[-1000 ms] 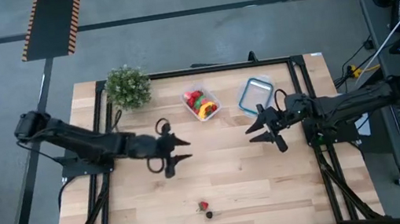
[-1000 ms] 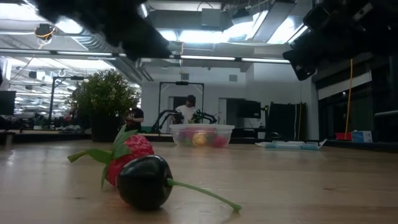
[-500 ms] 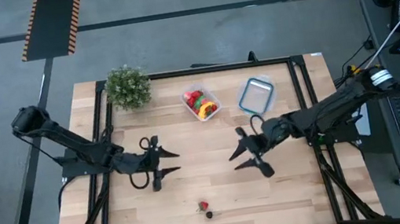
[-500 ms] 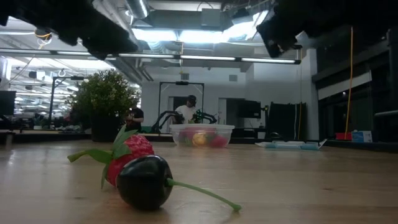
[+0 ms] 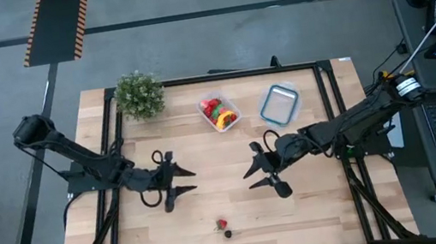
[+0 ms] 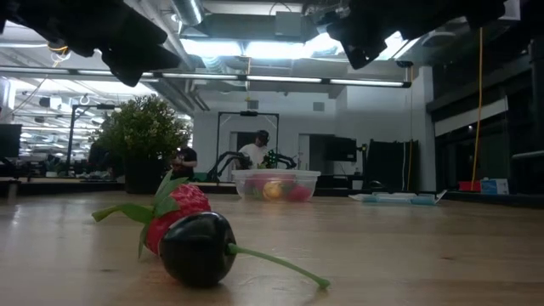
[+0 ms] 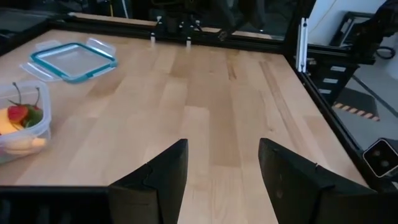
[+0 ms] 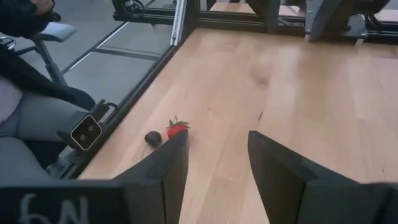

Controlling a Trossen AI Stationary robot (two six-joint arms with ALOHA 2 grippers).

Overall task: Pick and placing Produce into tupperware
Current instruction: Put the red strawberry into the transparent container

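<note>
Both sets of jaws are spread apart with nothing in them. The left gripper [image 5: 182, 183] hangs over the middle of the tabletop [image 5: 239, 205], and the right gripper [image 5: 262, 176] sits across from it, the two facing each other with bare wood between them.

From the right jaws, the closest produce is a little red strawberry [image 8: 176, 128] with a dark cherry [image 8: 153, 137] touching or just beside it, both lying loose on the wood near the front edge, ahead of the fingers [image 8: 163, 163] in the right wrist view. From above they sit below and between the two grippers. In the low view the cherry is right in front of the strawberry, stem pointing off to the side.

Further out, behind the grippers, the tupperware [image 5: 219, 111] sits toward the back edge with red, yellow and green pieces already in it. Just beside it is the blue-rimmed lid [image 5: 279, 103], lying flat. The potted plant [image 5: 138, 94] stands at the back left corner.

A person [image 6: 255, 150] shows in the room beyond.
</note>
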